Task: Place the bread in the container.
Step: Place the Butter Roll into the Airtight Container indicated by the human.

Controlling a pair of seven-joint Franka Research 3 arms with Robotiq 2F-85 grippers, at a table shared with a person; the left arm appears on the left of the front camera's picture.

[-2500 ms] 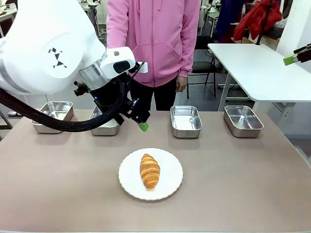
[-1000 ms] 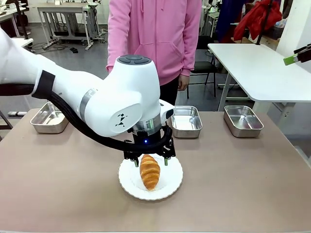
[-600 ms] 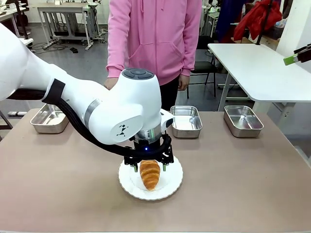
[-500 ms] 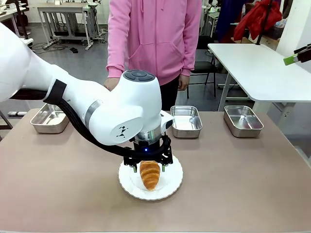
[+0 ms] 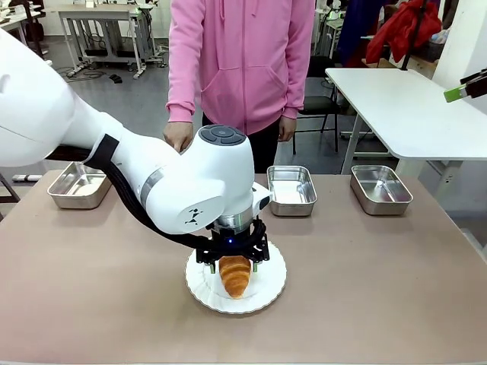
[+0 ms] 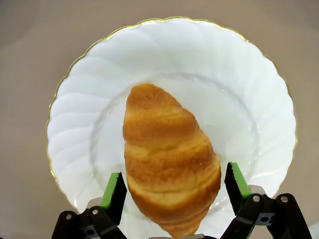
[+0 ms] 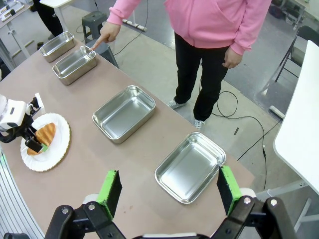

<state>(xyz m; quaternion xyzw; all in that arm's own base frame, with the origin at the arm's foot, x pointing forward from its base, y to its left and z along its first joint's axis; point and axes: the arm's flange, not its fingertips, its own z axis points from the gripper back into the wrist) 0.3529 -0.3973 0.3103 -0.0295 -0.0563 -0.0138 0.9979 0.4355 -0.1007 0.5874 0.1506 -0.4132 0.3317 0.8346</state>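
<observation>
Bread (image 6: 169, 159) lies mid-plate on the matte brown table (image 5: 380, 289), with bare tabletop all round. Four shiny steel trays (image 5: 291, 169) with rounded corners line the far edge. A person's finger (image 7: 94, 46) points at the container (image 7: 75, 64), second from the robot's left. The plate (image 6: 149, 50) is white, fluted and gold-rimmed. The bread is golden, ridged and tapered. The left gripper (image 6: 174, 184) stands spread, green pads just beside the bread's wide end. The right gripper (image 7: 168, 185) hangs spread, well apart from the plate.

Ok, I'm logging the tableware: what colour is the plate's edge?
The plate is white with a thin gold edge, clearest in the left wrist view.
</observation>
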